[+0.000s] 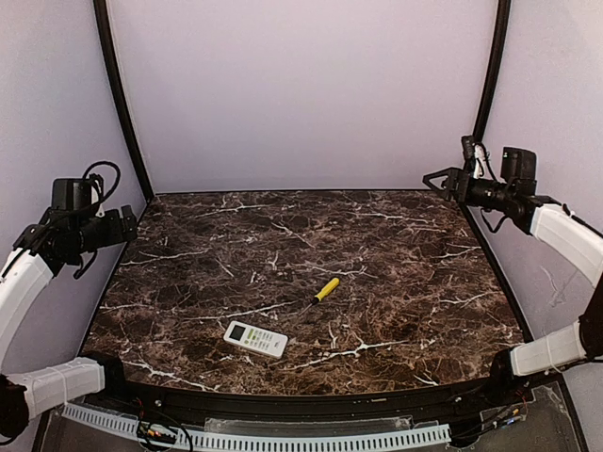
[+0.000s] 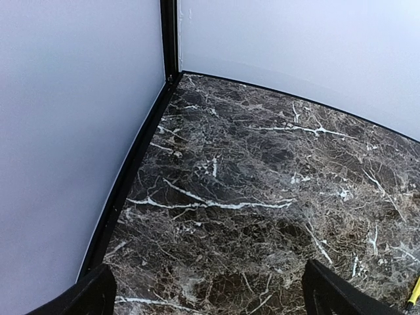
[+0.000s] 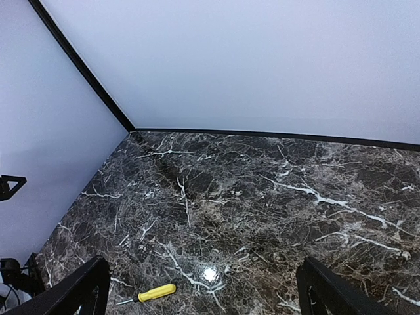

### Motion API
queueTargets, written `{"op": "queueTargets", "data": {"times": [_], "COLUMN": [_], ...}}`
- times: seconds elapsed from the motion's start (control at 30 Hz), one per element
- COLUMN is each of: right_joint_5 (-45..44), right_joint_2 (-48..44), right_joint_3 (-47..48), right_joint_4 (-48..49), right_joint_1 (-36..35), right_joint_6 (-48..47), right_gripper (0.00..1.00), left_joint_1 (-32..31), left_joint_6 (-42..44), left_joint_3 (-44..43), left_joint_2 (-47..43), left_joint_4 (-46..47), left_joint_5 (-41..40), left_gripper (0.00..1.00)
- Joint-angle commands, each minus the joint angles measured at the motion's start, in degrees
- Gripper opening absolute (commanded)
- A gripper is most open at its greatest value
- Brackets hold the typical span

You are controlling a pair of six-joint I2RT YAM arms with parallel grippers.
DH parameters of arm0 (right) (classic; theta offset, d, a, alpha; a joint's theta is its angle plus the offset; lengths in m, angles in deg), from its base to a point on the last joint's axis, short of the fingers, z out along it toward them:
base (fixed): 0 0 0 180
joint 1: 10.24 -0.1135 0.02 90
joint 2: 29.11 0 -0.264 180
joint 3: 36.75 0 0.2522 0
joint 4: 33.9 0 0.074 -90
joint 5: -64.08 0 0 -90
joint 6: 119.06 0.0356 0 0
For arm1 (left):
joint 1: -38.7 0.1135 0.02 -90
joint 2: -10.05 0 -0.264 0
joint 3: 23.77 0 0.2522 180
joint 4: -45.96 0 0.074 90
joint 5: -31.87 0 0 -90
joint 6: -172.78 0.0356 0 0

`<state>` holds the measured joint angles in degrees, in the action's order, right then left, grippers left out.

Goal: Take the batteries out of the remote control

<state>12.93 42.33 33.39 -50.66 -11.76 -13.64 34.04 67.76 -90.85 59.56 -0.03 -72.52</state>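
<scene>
The remote control (image 1: 255,338) is a slim white handset lying face up near the table's front edge, left of centre, with its dark screen and buttons showing. The batteries are hidden. My left gripper (image 1: 130,224) hangs open high above the table's left edge, far from the remote. In the left wrist view it (image 2: 210,303) has only bare marble between its two black fingers (image 2: 92,295). My right gripper (image 1: 431,177) is raised at the back right corner, open. From its wrist camera the right gripper (image 3: 203,296) also holds nothing, with its fingers (image 3: 328,290) wide apart.
A yellow-handled screwdriver (image 1: 326,289) lies on the dark marble table (image 1: 396,254) just behind and right of the remote; it also shows as the screwdriver (image 3: 152,293) and a yellow tip (image 2: 414,294). Pale walls with black corner posts (image 1: 121,104) close in three sides.
</scene>
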Motion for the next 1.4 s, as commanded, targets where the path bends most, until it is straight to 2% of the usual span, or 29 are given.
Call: {"op": "queueTargets", "data": {"times": [0.0,0.2,0.3,0.63,0.9,1.03,1.23,1.37], "right_joint_5": [2.3,-2.3,-4.8,-5.3,-12.3,-16.5,-18.7,-19.5], "right_joint_2": [0.8,2.4,2.7,4.7,7.2,8.3,10.9,13.6], "right_joint_3": [3.0,6.8,8.4,13.5,15.5,14.2,9.6,8.6], "right_joint_4": [-0.3,-6.4,-8.1,-12.4,-16.2,-16.6,-14.6,-13.0], "right_joint_1": [-0.6,-4.0,-6.7,-15.3,-25.4,-32.6,-42.7,-48.2], "right_joint_6": [0.4,-1.9,-3.6,-9.6,-16.7,-20.4,-26.1,-28.5], "right_gripper": [0.99,0.99,0.99,0.99,0.99,0.99,0.99,0.99], "left_joint_1": [0.1,0.2,0.1,0.2,0.1,0.2,0.2,0.1], "left_joint_6": [3.5,4.4,5.9,10.1,11.2,11.6,11.7,11.8], "left_joint_3": [2.8,2.9,2.8,-0.1,2.6,2.3,2.9,3.4], "left_joint_2": [-1.1,-1.5,-1.5,-1.9,-0.5,1.6,2.2,1.9], "left_joint_4": [2.9,1.9,1.6,-0.9,3.9,4.3,4.9,5.1], "left_joint_5": [2.4,-3.0,-1.1,1.5,13.2,18.4,22.6,22.6], "left_gripper": [1.00,1.00,1.00,1.00,1.00,1.00,1.00,1.00]}}
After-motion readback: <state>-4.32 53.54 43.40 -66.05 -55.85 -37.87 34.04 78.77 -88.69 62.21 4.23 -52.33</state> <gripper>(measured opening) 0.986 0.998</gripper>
